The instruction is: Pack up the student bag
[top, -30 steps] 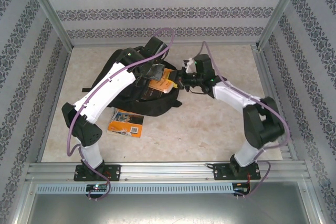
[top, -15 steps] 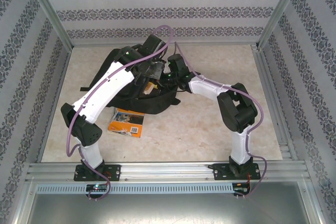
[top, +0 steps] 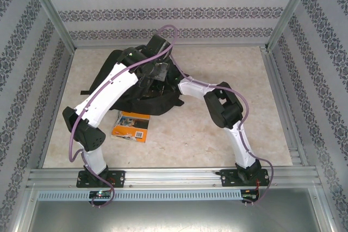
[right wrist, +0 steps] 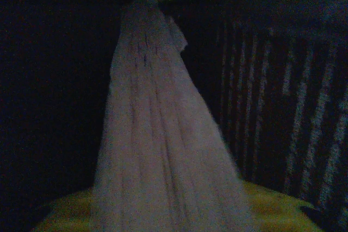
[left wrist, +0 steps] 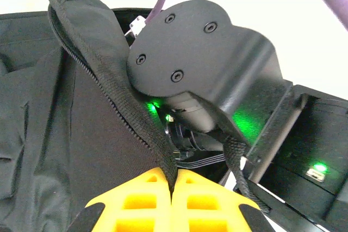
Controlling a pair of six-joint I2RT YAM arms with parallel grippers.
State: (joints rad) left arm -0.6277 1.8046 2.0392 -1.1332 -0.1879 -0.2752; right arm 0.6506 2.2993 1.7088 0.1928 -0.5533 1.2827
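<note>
So, student bag (top: 157, 103): lying on the table (top: 228, 63), left of centre toward the far side, black, with both arms reaching over it.
zipper edge (left wrist: 122, 112): standing up as a black flap in the left wrist view, with the bag's dark fabric falling away to its left.
left gripper (left wrist: 171, 188): yellow fingers (left wrist: 136, 202) pressing together and pinching the zipper edge between them.
left arm (top: 109, 93): arching from its base at the near left, with the wrist hanging above the top of the bag.
right arm (top: 224, 107): bending at the elbow over mid-table and reaching left into the bag opening.
wrist housing (left wrist: 201, 63): black, belonging to the right arm, glowing green in spots and sitting just beside the raised flap.
right gripper (right wrist: 168, 213): sitting in a dark space, with yellow fingers (right wrist: 272, 205) showing on either side of a pale stack.
pale stack (right wrist: 157, 134): ribbed like page edges, running away from the fingers into the dark.
right grip: jaws standing apart around the stack; cannot tell whether they are clamping it or sitting loose.
orange book (top: 130, 126): lying flat on the table just on the near side of the bag, apart from both grippers.
</note>
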